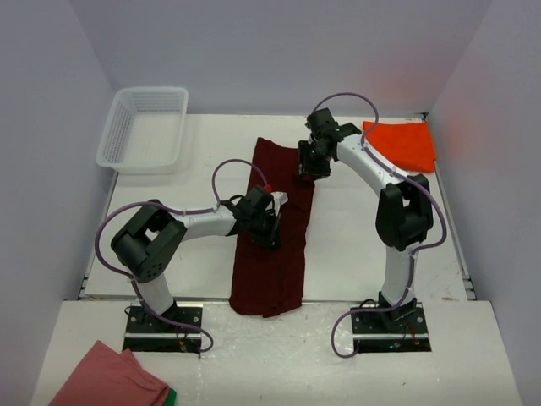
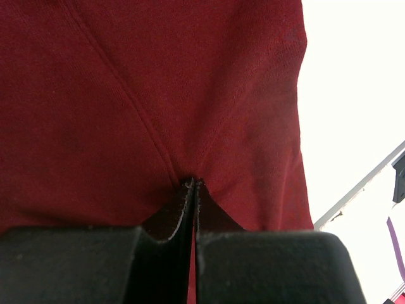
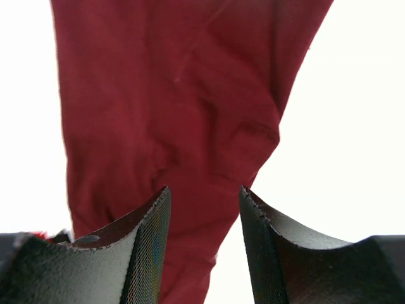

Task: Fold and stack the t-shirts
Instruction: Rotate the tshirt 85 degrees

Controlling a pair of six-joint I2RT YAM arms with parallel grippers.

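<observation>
The dark maroon t-shirt [image 1: 270,271] lies as a long folded strip down the middle of the table. My left gripper [image 1: 268,233] is at the strip's middle, shut on a pinch of the maroon fabric [image 2: 158,82]; creases run out from the closed fingertips [image 2: 193,185]. My right gripper [image 1: 307,172] is open just above the strip's far right edge; the maroon cloth [image 3: 164,95] shows between and beyond its fingers [image 3: 204,193], which hold nothing. The orange-red t-shirt [image 1: 402,144] lies folded at the far right of the table, behind the right arm.
A white mesh basket [image 1: 144,128] stands at the far left corner. A salmon-pink cloth with a green edge [image 1: 108,381] lies on the near ledge, left of the left arm's base. Bare white table [image 1: 355,245] lies to the right of the strip.
</observation>
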